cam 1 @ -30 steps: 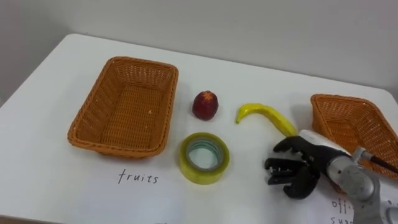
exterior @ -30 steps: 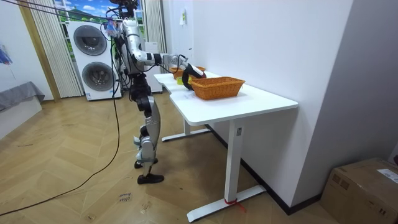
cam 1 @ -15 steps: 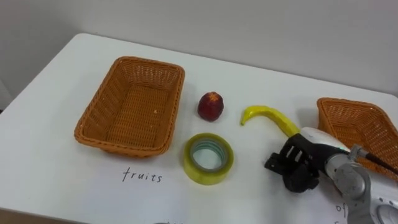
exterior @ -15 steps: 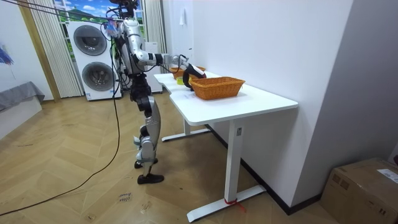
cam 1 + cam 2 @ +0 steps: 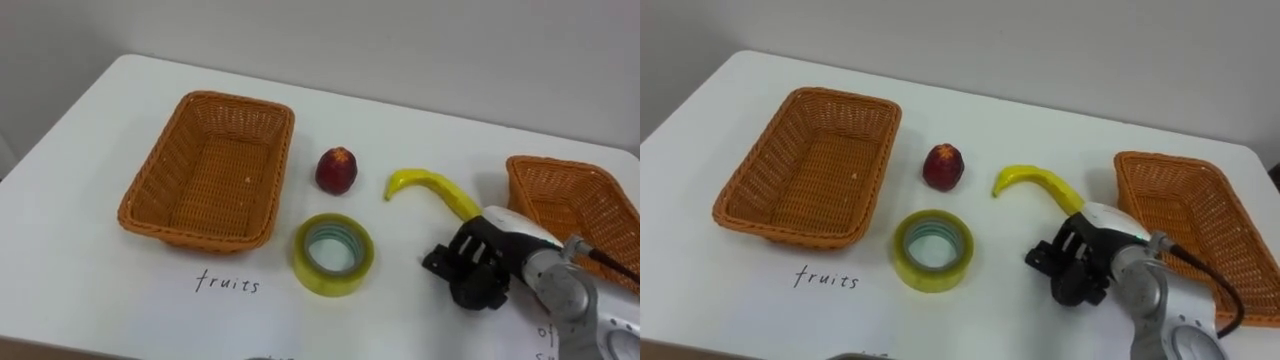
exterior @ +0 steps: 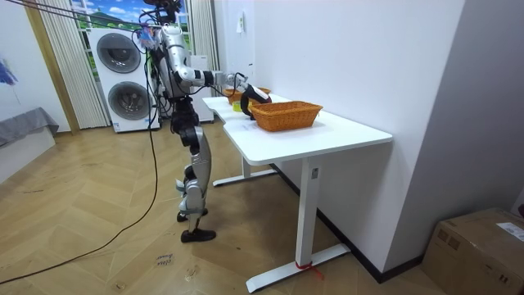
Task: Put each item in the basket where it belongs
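1. The robot stands upright on the wooden floor at the far end of the white table [image 6: 327, 135], with two stacked washing machines [image 6: 123, 78] behind it. It has one arm stretched out over the tabletop.
2. Looking down over its shoulder, the right hand [image 5: 480, 268] sits low over the table at the right. Its dark fingers [image 5: 455, 265] are closed around a black object.
3. The banana [image 5: 430, 187] lies on the table, stem end pointing left. Its other end runs up to the hand's white back and disappears behind it. I cannot tell if the two are touching.
4. A small red fruit [image 5: 337, 170] stands on the table just left of the banana and close to the left basket's right wall.
5. The roll of yellow tape [image 5: 332, 284] lies flat on the table, nearer the robot than the red fruit and left of the hand.
6. The left wicker basket [image 5: 155, 170] has nothing in it. A handwritten word [image 5: 225, 284] is on the table in front of it.
7. The right wicker basket [image 5: 555, 195] sits at the table's right edge, just beyond the hand, and what shows of its inside holds nothing.
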Available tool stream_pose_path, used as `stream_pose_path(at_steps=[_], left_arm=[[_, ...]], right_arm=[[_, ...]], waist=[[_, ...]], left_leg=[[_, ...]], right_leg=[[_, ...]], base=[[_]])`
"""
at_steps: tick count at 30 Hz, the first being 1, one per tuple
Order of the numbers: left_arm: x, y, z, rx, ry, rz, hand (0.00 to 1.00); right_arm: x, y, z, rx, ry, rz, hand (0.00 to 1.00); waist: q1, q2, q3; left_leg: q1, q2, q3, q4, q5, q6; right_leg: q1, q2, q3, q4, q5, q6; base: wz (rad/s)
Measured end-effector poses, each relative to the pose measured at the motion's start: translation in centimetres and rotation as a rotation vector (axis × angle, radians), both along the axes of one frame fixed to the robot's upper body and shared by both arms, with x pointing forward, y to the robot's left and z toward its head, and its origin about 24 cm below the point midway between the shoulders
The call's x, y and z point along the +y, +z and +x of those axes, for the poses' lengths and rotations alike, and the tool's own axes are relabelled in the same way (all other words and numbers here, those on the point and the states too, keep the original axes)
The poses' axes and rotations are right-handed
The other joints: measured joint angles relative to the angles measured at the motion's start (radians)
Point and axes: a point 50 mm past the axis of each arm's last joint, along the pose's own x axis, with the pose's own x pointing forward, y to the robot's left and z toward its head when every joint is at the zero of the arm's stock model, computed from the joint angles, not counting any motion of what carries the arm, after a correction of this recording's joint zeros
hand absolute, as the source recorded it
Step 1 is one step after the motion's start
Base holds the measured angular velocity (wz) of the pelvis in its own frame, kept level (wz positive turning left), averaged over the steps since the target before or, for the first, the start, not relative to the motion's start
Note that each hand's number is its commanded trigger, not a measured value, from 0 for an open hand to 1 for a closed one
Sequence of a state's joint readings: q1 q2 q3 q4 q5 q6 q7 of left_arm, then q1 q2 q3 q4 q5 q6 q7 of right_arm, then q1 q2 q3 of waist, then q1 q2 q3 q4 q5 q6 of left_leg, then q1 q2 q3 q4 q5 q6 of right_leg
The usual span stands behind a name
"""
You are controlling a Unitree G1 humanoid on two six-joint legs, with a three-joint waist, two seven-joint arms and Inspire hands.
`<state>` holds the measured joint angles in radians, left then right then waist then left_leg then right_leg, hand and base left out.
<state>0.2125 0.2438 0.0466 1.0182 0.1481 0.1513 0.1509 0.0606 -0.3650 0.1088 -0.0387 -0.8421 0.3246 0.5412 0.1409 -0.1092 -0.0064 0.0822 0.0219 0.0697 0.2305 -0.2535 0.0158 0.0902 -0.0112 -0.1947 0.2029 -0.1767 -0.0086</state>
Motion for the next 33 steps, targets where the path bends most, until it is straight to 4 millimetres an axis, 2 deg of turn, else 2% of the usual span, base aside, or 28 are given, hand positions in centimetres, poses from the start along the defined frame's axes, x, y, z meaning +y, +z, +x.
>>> stream_pose_path(at_steps=[6, 8, 10, 14, 16, 20, 23, 27, 29, 33], left_arm=[[-0.2, -0.1, -0.7, 0.013, -0.001, 0.009, 0.00], [-0.5, -0.3, -1.3, 0.016, 0.009, -0.003, 0.00], [-0.7, -0.4, -1.8, 0.018, 0.024, -0.012, 0.00], [-0.7, -0.4, -2.4, 0.014, 0.029, -0.033, 0.00], [-0.8, -0.4, -3.1, 0.022, 0.033, -0.048, 0.00], [-1.2, -0.6, -3.5, 0.030, 0.042, -0.070, 0.00], [-1.4, -0.7, -3.5, 0.033, 0.042, -0.087, 0.00], [-2.0, -1.0, -4.1, 0.061, 0.050, -0.104, 0.00], [-2.2, -1.1, -4.5, 0.077, 0.056, -0.111, 0.00], [-2.2, -1.1, -4.8, 0.085, 0.062, -0.115, 0.00]], right_arm=[[0.4, 0.9, -0.3, -0.036, 0.001, 0.173, 1.00], [1.2, 1.7, -0.3, -0.075, 0.028, 0.273, 1.00], [1.6, 2.7, -0.2, -0.123, 0.051, 0.349, 1.00], [1.3, 5.5, 0.1, -0.250, 0.075, 0.435, 1.00], [0.9, 6.9, 0.2, -0.329, 0.075, 0.476, 1.00], [0.3, 8.6, 0.2, -0.443, 0.071, 0.487, 1.00], [0.4, 9.1, 0.3, -0.485, 0.068, 0.498, 1.00], [0.6, 9.5, 0.3, -0.517, 0.074, 0.519, 1.00], [0.6, 9.6, 0.3, -0.542, 0.064, 0.526, 1.00], [0.6, 9.8, 0.4, -0.573, 0.048, 0.556, 1.00]], waist=[[-0.030, 0.013, 0.0093], [-0.049, 0.016, 0.0148], [-0.061, 0.013, 0.0160], [-0.079, 0.012, 0.0158], [-0.083, 0.006, 0.0110], [-0.083, 0.009, 0.0114], [-0.084, 0.019, 0.0148], [-0.084, 0.042, 0.0142], [-0.084, 0.045, 0.0116], [-0.084, 0.041, 0.0121]], left_leg=[[0.005, 0.000, 0.010, -0.011, 0.002, -0.002], [0.005, -0.001, 0.009, -0.018, 0.004, -0.001], [0.002, -0.001, 0.010, -0.021, 0.005, -0.001], [0.001, -0.001, 0.010, -0.024, 0.005, -0.001], [0.002, -0.001, 0.010, -0.018, 0.005, -0.001], [0.002, -0.001, 0.013, -0.014, 0.005, 0.000], [0.003, 0.000, 0.012, -0.024, 0.005, -0.001], [0.005, 0.000, 0.012, -0.026, 0.005, -0.001], [0.009, 0.000, 0.012, -0.028, 0.006, -0.002], [0.010, 0.000, 0.012, -0.027, 0.006, -0.003]], right_leg=[[-0.003, 0.002, 0.008, 0.001, 0.000, 0.000], [-0.006, 0.000, 0.003, 0.001, 0.000, 0.000], [-0.009, 0.000, 0.001, -0.001, -0.001, 0.001], [-0.005, 0.000, -0.005, -0.013, 0.000, 0.001], [-0.002, 0.000, -0.001, -0.018, 0.000, 0.001], [-0.001, 0.000, 0.002, -0.018, 0.000, 0.001], [-0.001, 0.001, 0.005, -0.017, 0.000, 0.001], [-0.001, 0.001, 0.007, -0.017, 0.000, 0.001], [0.001, 0.001, 0.007, -0.015, 0.000, 0.001], [0.001, 0.002, 0.006, -0.015, 0.000, 0.001]], base=[[-0.01], [0.00], [0.00], [0.01], [0.00], [0.00], [0.00], [0.00], [0.00], [0.00]])
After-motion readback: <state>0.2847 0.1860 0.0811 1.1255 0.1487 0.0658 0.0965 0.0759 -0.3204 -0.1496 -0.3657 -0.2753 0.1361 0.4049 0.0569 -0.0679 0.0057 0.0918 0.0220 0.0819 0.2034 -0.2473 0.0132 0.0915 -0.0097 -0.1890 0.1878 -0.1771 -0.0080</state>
